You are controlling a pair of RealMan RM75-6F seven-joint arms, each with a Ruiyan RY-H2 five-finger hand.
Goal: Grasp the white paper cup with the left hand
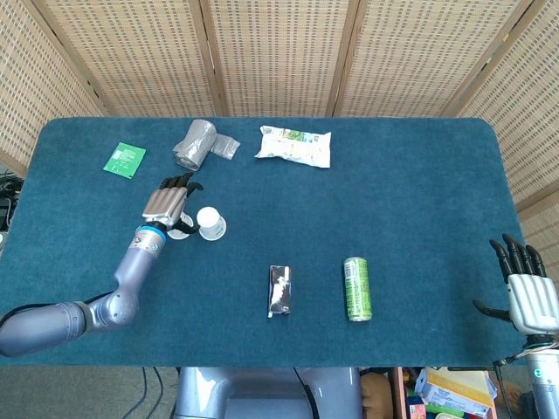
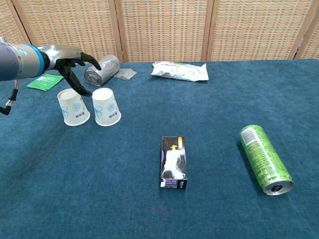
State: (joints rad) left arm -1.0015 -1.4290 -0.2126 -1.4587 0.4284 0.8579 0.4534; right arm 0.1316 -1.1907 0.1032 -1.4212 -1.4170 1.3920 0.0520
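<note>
Two white paper cups stand upside down side by side on the blue table. The right cup stands free. The left cup is partly hidden under my hand in the head view. My left hand hovers just behind and above them, fingers spread, holding nothing; its thumb reaches down between the cups. My right hand hangs open off the table's right front edge, seen only in the head view.
A grey roll and a green packet lie behind the cups. A white snack bag is at the back centre. A black box and a green can lie toward the front.
</note>
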